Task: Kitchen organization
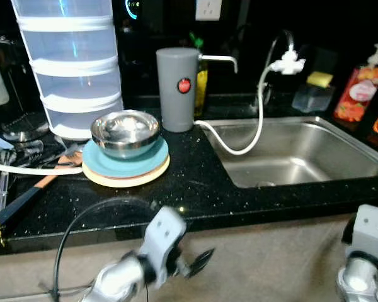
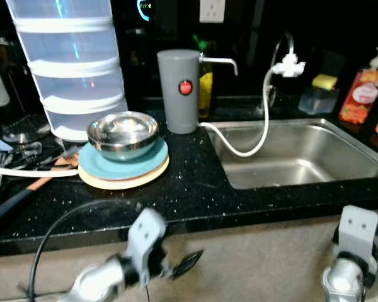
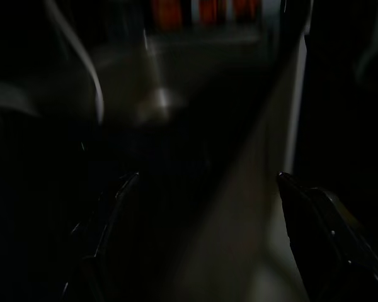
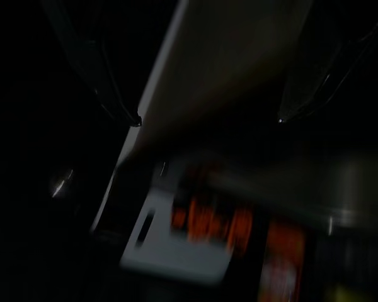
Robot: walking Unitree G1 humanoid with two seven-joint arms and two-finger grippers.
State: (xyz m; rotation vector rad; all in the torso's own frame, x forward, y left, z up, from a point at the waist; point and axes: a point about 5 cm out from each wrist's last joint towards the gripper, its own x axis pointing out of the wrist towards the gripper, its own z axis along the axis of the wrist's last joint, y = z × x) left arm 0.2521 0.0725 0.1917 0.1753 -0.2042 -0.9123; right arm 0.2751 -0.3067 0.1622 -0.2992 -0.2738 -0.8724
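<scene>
Approaching: I hold both hands, left hand (image 1: 198,261) and right hand (image 4: 208,119), open and empty at lower frame; next, reach the shiny steel bowl (image 1: 125,133).

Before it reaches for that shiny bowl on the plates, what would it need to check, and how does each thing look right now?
1. Steel bowl upright on its stack: ok, it sits in the blue plate, which lies on a cream plate.
2. Left gripper open and holding nothing: ok, fingers spread apart in the left wrist view.
3. Left gripper up at the counter: ok, it is about level with the counter top.
4. Path to the bowl: ok, bare counter lies in front of the plates.
5. Neighbours: not ok, the plastic container stack crowds the bowl from behind; the grey dispenser stands close by.
6. Right gripper open: ok.
</scene>
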